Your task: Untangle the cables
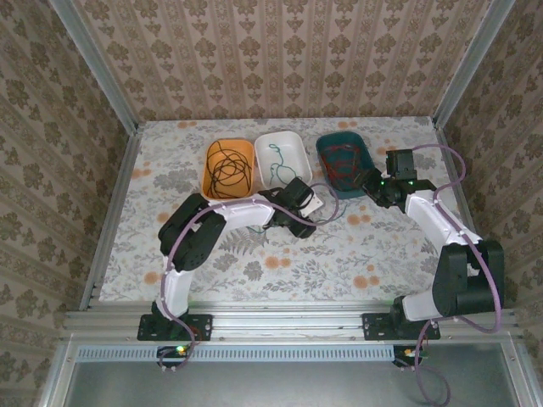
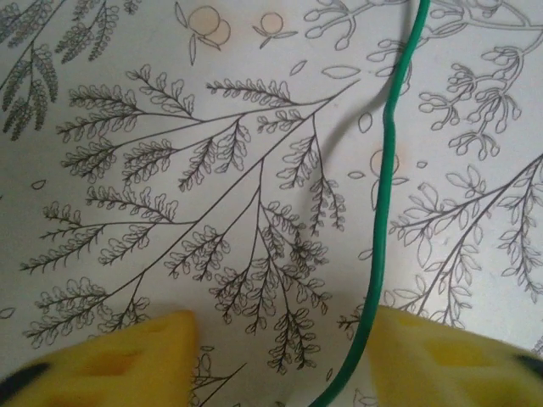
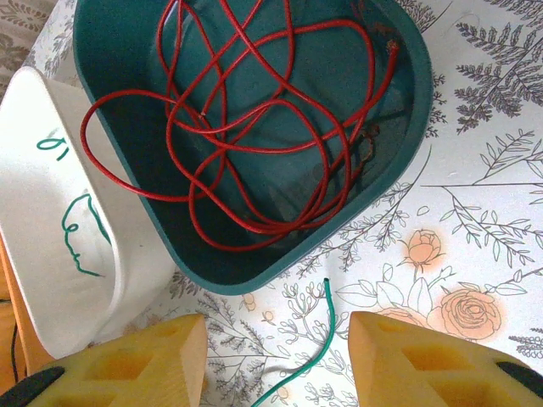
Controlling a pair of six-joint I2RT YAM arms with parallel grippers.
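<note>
1. Left gripper [image 2: 282, 343]: my fingers stand at a middling gap, nothing pinched. The green cable [image 2: 387, 186] runs between them from one o'clock down to six, close beside my five-o'clock finger.
2. Right gripper [image 3: 276, 339]: fingers apart and empty too. The green cable's loose end lies on the table [image 1: 254, 271] between them, just off the six-o'clock rim of the teal bin [image 3: 136, 216].
3. The red cable [image 3: 202, 114] is coiled inside that teal bin. More green sits in the white bin [image 3: 34, 254] at nine o'clock. From above, the black cable [image 1: 227, 170] fills the orange bin [image 1: 208, 185] at eleven.
4. Handling, as I judge it: featherlight, limp and slick-coated — it will slide and curl rather than stay put.
5. Best hold: the straight run, centred on my left pads — not the tip.
</note>
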